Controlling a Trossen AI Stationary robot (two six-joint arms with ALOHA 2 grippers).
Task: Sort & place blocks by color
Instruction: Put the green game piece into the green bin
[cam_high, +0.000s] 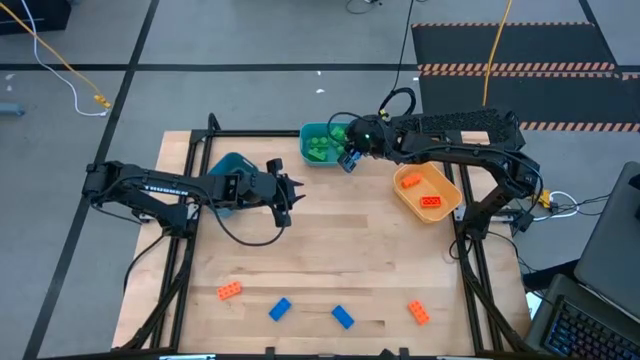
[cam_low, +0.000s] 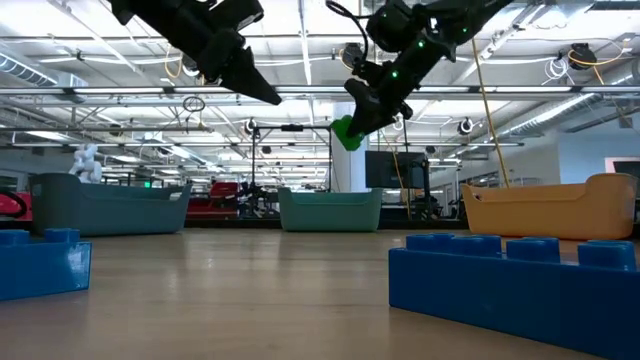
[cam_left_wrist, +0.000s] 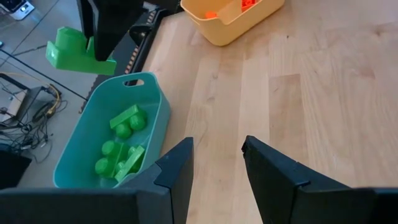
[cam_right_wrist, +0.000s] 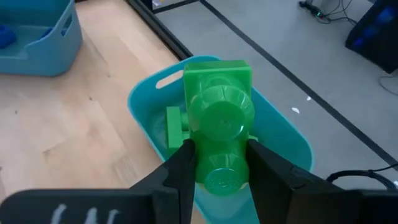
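You see green block (cam_right_wrist: 217, 134) pinched between right gripper (cam_right_wrist: 219, 163) fingers, studs toward wrist camera, hanging above teal bin (cam_high: 308, 140); more green blocks (cam_left_wrist: 122, 148) lie jumbled inside that bin; two orange blocks (cam_high: 420, 191) sit in yellow bin (cam_high: 450, 205); near table's front edge you find orange block (cam_high: 229, 291), blue block (cam_high: 279, 309), blue block (cam_high: 342, 317), orange block (cam_high: 418, 312), spread in row, well apart.

Even, bright overhead light fills the room, coming from long ceiling strip lamps (cam_low: 90, 55) that show as white glare in the low view. On the pale wooden table (cam_high: 330, 250) shadows stay soft and faint, with a mild sheen on the wood in the left wrist view. In the low view the near blue blocks (cam_low: 515, 285) are reasonably sharp, and both arms read as dark silhouettes against the lamps.
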